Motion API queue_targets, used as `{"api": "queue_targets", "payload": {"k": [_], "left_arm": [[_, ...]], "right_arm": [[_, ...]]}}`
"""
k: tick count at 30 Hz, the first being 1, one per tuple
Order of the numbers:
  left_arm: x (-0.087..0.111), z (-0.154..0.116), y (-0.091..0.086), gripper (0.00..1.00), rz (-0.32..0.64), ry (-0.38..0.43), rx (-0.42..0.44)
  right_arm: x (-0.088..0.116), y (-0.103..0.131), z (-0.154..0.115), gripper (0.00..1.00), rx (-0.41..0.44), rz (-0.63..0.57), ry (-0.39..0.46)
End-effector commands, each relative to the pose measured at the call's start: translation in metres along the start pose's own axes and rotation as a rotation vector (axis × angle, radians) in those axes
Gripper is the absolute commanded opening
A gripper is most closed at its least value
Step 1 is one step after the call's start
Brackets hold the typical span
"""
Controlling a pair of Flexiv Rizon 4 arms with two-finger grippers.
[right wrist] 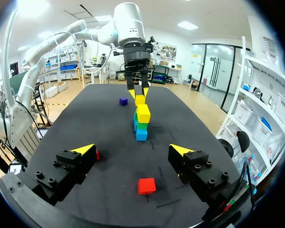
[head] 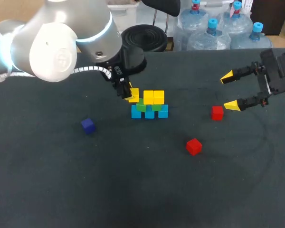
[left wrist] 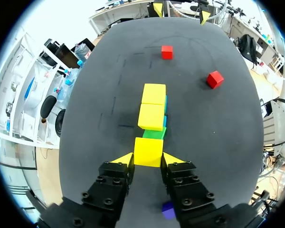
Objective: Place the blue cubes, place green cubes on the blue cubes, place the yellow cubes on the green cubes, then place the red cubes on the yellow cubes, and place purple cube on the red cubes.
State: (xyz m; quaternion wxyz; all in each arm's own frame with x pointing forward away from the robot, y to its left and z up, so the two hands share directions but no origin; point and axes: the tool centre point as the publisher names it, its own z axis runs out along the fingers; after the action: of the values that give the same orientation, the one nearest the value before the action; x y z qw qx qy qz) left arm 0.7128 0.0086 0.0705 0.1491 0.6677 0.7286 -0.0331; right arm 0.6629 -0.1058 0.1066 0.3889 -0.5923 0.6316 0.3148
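The left gripper is clamped on 1 yellow cube, its 2 fingers pressed against opposite sides. The stack stands near the middle of the table. It has 3 blue cubes in a row at the bottom, 2 green cubes on them, and 2 placed yellow cubes on top. The held cube sits at the stack's left end, level with the placed yellow cubes and just beside them. I cannot tell whether it already rests on the green cubes.

The right gripper hangs well apart from the stack on the right side, its fingers wide apart with nothing between them. 2 red cubes lie loose on the table — 1 near the right gripper's lower fingertip, the other red cube nearer the front edge. The purple cube sits alone to the left of the stack — in the left wrist view it shows under the left gripper.
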Motion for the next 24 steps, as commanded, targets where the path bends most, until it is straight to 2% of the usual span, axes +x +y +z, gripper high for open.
{"api": "queue_targets", "payload": {"k": [1,24], "left_arm": [[-0.0032,0.0030,0.0037,0.00,-0.001,0.009,0.004],[-0.0057,0.0101,0.0049,0.00,-0.003,0.011,0.013]], "right_arm": [[0.0002,0.0001,0.0005,1.00,0.001,-0.001,-0.001],[0.0002,0.0001,0.0005,1.00,0.001,-0.001,-0.001]]}}
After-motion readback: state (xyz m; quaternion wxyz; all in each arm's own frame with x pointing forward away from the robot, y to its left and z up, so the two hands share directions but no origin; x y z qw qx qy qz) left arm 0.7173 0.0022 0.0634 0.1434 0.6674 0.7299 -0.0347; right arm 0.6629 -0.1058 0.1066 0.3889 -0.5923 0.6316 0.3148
